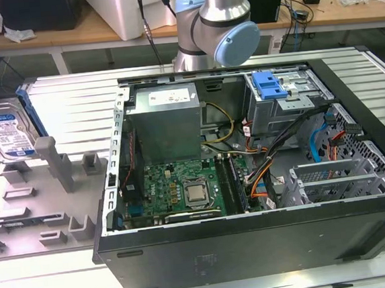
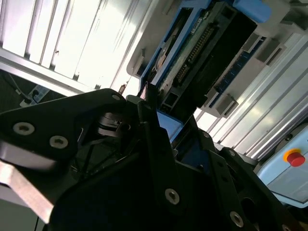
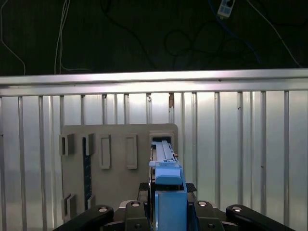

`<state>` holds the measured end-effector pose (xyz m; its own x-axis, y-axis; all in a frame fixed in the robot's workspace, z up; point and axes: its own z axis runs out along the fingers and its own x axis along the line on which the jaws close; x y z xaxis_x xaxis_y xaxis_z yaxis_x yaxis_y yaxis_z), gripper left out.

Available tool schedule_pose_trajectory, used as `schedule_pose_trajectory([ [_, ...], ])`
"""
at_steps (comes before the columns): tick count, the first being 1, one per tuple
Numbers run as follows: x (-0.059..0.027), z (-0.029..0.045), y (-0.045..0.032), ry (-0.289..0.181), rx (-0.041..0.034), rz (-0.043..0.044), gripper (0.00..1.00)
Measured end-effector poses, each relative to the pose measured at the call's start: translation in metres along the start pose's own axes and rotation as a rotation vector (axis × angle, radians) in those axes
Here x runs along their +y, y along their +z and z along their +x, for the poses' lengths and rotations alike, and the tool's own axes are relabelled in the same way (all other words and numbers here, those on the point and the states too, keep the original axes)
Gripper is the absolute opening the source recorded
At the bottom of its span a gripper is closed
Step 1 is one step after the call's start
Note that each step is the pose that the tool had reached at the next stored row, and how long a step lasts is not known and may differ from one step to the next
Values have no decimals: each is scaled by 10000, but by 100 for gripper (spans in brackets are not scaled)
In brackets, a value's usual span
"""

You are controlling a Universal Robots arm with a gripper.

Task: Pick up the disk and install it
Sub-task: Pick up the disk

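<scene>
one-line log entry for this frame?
phase: pickup | tool: shut on disk | disk: on edge over grey tray, exterior view's left | computer case: open, disk not in it

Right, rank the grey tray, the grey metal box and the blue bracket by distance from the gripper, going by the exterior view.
The gripper holds the disk at the exterior view's left.
1. the grey tray, right by it, on the left.
2. the grey metal box, inside the case, middle.
3. the blue bracket, towards the case's right.

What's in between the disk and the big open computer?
In the exterior view, the grey holder tray, with its upright posts, sits between the disk and the open computer case, on the ribbed metal table.
</scene>
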<state>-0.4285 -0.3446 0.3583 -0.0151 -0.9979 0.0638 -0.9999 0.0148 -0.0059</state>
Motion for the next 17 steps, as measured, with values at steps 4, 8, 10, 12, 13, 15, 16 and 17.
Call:
schedule_pose_trajectory([
  [4,0,4,-62,0,8,1,36],
  [8,-1,8,-121,0,16,0,36],
  [10,-1,10,-151,0,19,1,36],
  [12,-1,12,-185,0,25,1,36],
  [13,-1,13,-197,0,28,1,36],
  [15,-2,16,-236,0,36,2,36],
  [16,-2,16,-249,0,40,2,36],
  [17,-2,18,-277,0,48,1,36],
])
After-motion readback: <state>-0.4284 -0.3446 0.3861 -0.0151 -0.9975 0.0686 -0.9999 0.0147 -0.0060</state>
